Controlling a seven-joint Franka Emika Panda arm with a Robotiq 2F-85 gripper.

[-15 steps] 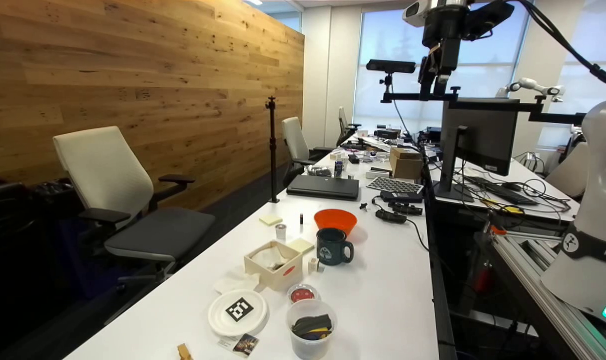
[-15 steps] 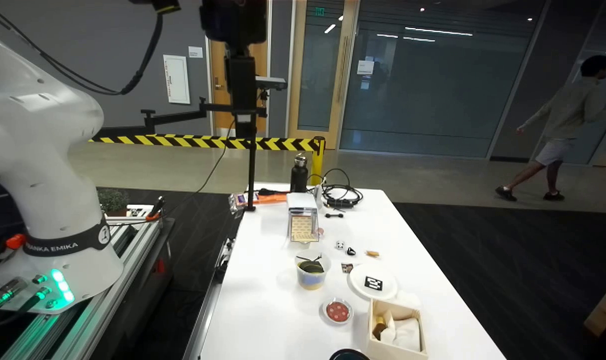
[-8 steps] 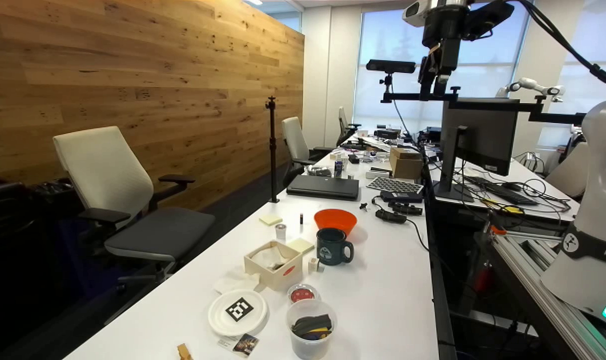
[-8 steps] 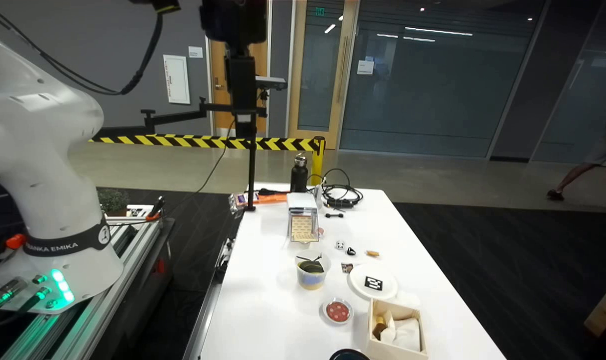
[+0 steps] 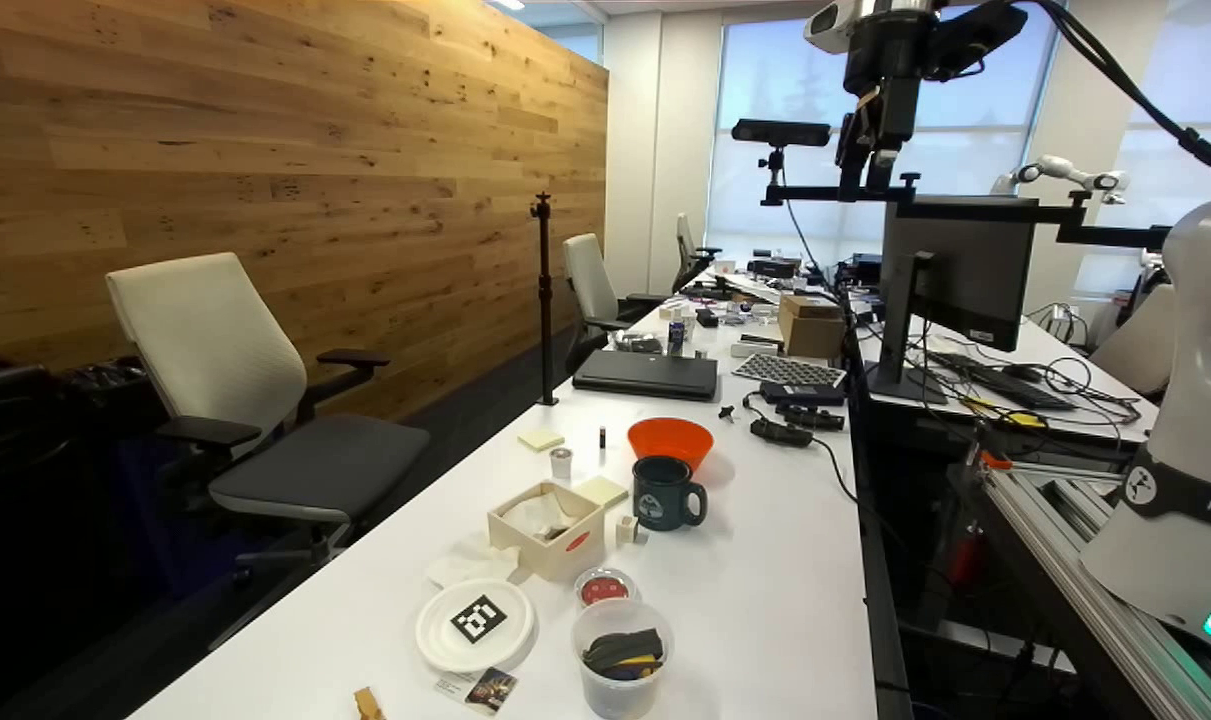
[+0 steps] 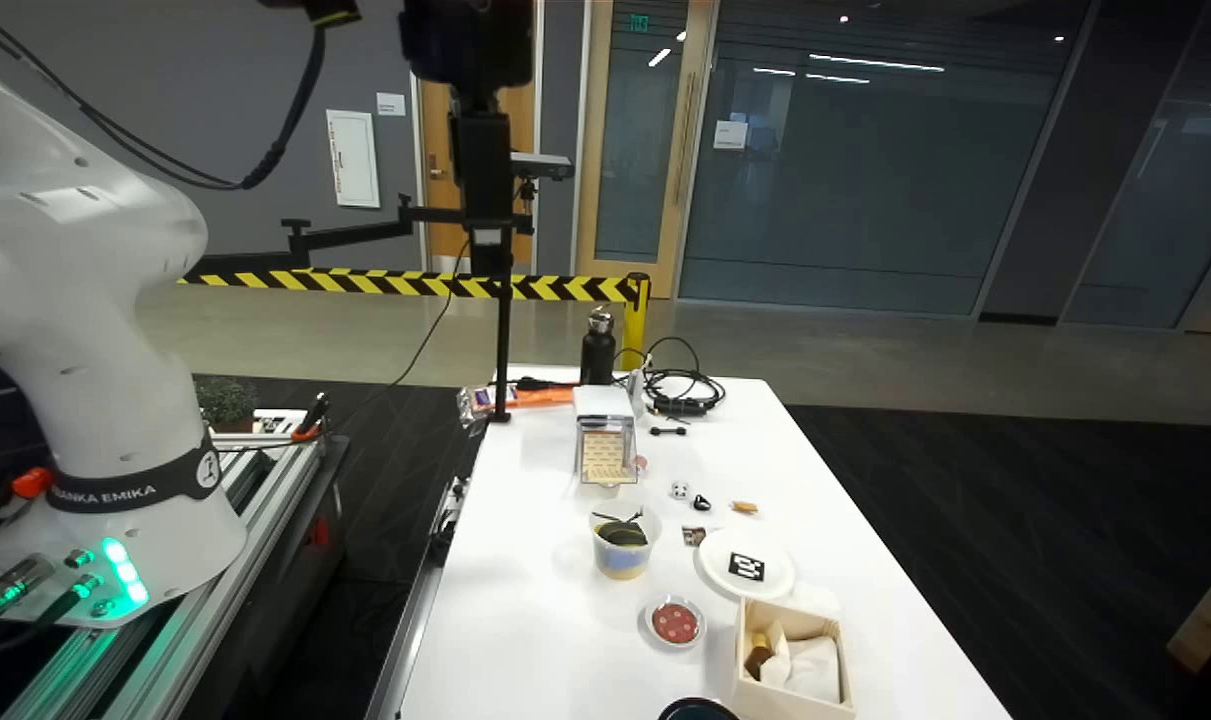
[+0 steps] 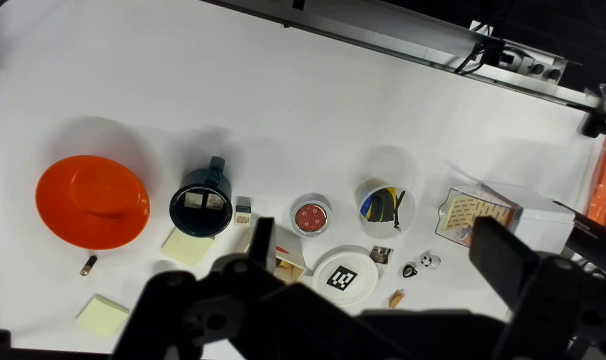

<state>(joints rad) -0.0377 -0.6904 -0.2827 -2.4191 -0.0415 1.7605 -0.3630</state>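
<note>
The gripper (image 7: 382, 250) hangs empty, jaws parted, high above the table (image 7: 262, 95) and tub (image 7: 383, 230), seemingly pre-grasp, so any pick-up would require descent

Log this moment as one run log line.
tool: open, nothing held | position: above table | wrist view: tub, upright mug, orange bowl beside mug
</note>
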